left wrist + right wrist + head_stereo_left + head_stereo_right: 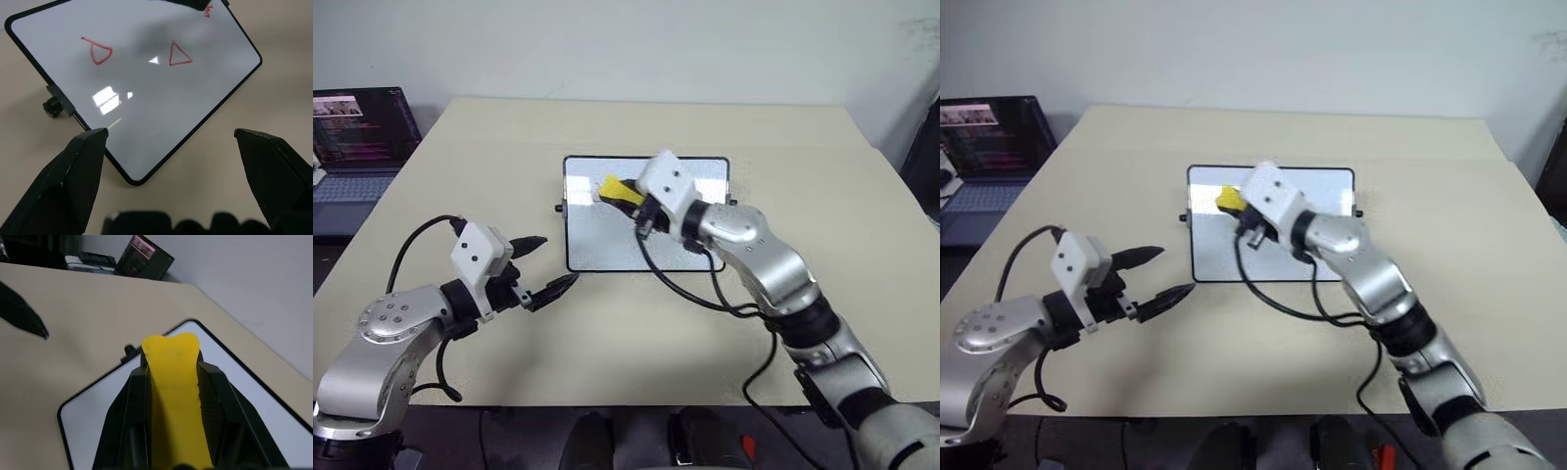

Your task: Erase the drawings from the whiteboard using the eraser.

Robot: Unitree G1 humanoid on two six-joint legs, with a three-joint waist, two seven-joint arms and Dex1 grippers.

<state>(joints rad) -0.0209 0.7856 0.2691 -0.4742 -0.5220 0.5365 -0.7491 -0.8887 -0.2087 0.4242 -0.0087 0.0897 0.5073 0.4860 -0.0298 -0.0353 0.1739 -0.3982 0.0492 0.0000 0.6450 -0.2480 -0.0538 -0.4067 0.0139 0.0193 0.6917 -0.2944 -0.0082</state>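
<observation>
R gripper [171, 382] clamped on yellow eraser [172, 382], held over whiteboard [98, 406] corner w/ black frame. Knob [129, 349] at board edge. Laptop [146, 257] at far table [73, 323] end; other gripper's fingertip [24, 313] nearby.

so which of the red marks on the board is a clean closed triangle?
The middle drawing: three straight sides, closed. The one nearer the knobbed edge is a rounded loop with a tail; the third is a small squiggle.
</observation>
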